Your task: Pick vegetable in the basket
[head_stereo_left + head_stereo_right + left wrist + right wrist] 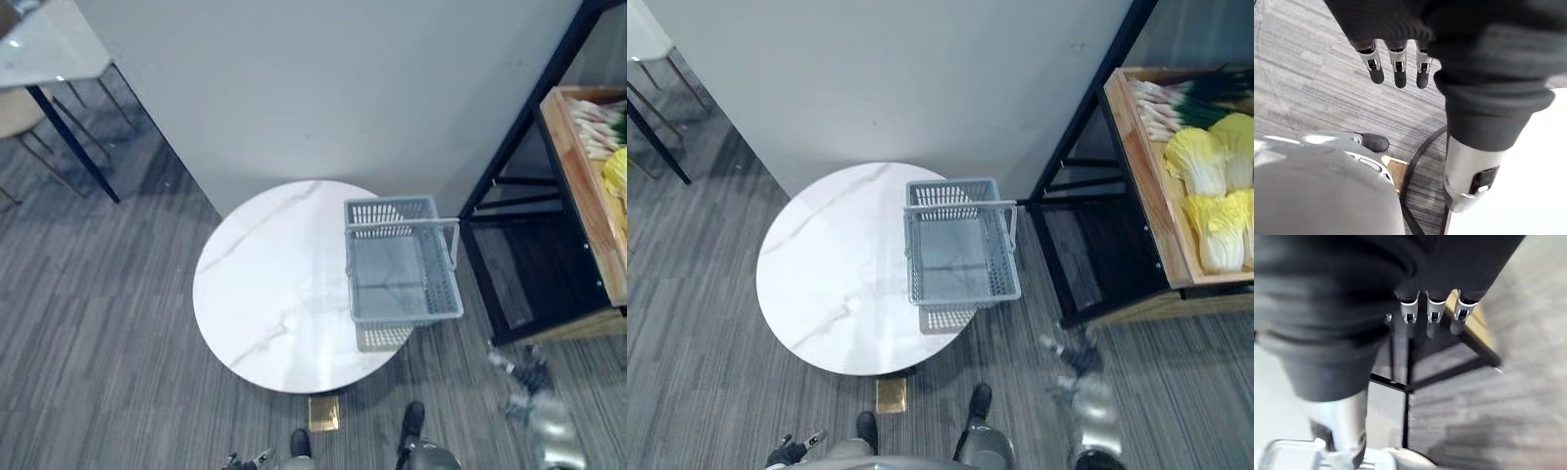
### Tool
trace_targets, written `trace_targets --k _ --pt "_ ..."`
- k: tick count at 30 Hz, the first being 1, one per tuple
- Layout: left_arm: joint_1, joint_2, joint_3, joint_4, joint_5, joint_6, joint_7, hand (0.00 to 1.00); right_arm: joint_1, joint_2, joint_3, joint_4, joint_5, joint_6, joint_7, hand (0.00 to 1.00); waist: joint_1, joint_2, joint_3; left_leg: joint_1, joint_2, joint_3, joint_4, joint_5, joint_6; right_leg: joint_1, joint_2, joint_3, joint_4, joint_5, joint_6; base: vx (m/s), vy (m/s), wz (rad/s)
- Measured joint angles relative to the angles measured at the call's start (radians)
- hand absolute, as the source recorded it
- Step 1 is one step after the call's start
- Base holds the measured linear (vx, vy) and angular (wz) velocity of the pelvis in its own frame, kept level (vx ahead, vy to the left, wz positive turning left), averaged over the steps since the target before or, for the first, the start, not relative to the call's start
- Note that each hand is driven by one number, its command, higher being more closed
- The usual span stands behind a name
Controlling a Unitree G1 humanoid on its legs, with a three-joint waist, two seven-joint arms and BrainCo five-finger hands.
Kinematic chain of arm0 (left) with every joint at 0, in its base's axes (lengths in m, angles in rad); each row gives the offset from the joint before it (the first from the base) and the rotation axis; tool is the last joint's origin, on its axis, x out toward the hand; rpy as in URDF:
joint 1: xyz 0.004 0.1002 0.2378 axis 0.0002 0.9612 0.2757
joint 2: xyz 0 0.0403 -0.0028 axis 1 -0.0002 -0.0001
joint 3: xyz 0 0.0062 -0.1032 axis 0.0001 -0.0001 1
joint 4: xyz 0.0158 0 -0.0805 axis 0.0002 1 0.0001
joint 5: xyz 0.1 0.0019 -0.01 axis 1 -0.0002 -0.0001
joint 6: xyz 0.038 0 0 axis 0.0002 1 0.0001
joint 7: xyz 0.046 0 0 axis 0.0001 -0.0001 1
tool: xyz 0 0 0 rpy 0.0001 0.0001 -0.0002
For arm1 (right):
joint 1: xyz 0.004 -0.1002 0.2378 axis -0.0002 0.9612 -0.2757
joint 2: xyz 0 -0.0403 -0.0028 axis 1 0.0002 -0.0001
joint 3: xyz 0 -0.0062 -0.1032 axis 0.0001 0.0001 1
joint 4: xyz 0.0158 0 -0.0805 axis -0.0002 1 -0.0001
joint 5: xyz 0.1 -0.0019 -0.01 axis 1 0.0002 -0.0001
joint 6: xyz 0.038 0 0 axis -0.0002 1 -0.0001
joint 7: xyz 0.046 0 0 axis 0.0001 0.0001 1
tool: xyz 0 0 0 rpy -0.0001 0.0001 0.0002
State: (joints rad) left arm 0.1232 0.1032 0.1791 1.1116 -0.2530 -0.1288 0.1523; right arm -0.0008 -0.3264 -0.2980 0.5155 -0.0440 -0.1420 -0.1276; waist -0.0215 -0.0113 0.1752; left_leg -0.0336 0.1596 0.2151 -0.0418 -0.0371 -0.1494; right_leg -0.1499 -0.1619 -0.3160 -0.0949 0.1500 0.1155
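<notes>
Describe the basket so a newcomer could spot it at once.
Find the round white table. At its right edge, next to the black shelf, stands a grey plastic basket. It is the table's only item: slatted, empty, handle up.

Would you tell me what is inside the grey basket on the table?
Nothing: the grey basket shows its whole floor bare, uncovered; the vegetables lie in the wooden crate.

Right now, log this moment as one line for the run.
stage: nothing picked yet | basket: empty, on table, right edge | cabbages: in crate, right of table | left hand: open, empty | right hand: open, empty
</notes>
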Motion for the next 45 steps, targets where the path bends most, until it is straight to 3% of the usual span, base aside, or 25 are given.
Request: trace_targets --k 3,6,9,13,17,28,45 --pt "0.0 0.028 -0.031 0.0 0.001 0.0 0.0 0.0 -0.06 -0.167 0.056 -0.177 -0.08 -0.011 -0.006 0.0 -0.005 -0.023 0.014 -0.019 -0.027 0.021 0.021 -0.007 0.015 -0.026 -0.025 0.032 -0.01 0.03 0.012 -0.04 0.068 -0.17" --pt "-0.004 0.036 -0.055 -0.006 0.035 -0.005 -0.002 0.0 -0.155 -0.309 0.16 -0.287 -0.182 -0.027 -0.014 0.0 -0.006 -0.019 0.021 -0.038 -0.044 0.024 0.03 -0.004 0.023 -0.046 -0.037 0.041 -0.009 0.043 0.01 0.01 0.061 -0.06" --pt "-0.013 0.037 -0.056 -0.008 0.04 -0.015 -0.004 0.0 -0.304 -0.386 0.282 -0.382 -0.305 -0.042 -0.013 0.0 -0.002 -0.015 0.043 -0.056 -0.044 0.017 0.031 0.0 0.029 -0.061 -0.035 0.038 -0.008 0.055 0.004 0.03 0.022 0.05" --pt "-0.026 0.036 -0.054 -0.009 0.04 -0.015 -0.002 0.0 -0.537 -0.431 0.44 -0.354 -0.312 -0.056 -0.009 0.0 0.018 -0.015 0.071 -0.078 -0.044 0.003 0.037 0.002 0.032 -0.074 -0.035 0.03 -0.008 0.06 -0.002 0.03 0.002 0.1" --pt "-0.053 0.035 -0.053 -0.025 0.039 -0.019 0.0 0.0 -0.825 -0.549 0.73 -0.213 -0.325 -0.064 0.035 0.0 0.058 -0.018 0.121 -0.091 -0.043 -0.013 0.046 0.002 0.032 -0.073 -0.035 0.021 -0.008 0.06 -0.003 0.02 0.005 0.09" --pt "-0.069 0.03 -0.057 -0.058 0.019 -0.038 0.002 0.0 -1.003 -0.533 0.859 0.033 -0.387 -0.064 0.087 0.0 0.102 -0.017 0.176 -0.122 -0.044 -0.05 0.05 0.004 0.035 -0.079 -0.037 0.005 -0.009 0.061 -0.003 0.02 0.012 0.08" --pt "-0.093 0.035 -0.086 -0.059 0.018 -0.048 0.022 0.0 -1.017 -0.495 0.879 0.196 -0.43 -0.048 0.093 0.0 0.103 -0.009 0.219 -0.156 -0.043 -0.056 0.067 0.004 0.035 -0.107 -0.036 0.016 -0.009 0.064 -0.007 0.0 0.002 -0.01"
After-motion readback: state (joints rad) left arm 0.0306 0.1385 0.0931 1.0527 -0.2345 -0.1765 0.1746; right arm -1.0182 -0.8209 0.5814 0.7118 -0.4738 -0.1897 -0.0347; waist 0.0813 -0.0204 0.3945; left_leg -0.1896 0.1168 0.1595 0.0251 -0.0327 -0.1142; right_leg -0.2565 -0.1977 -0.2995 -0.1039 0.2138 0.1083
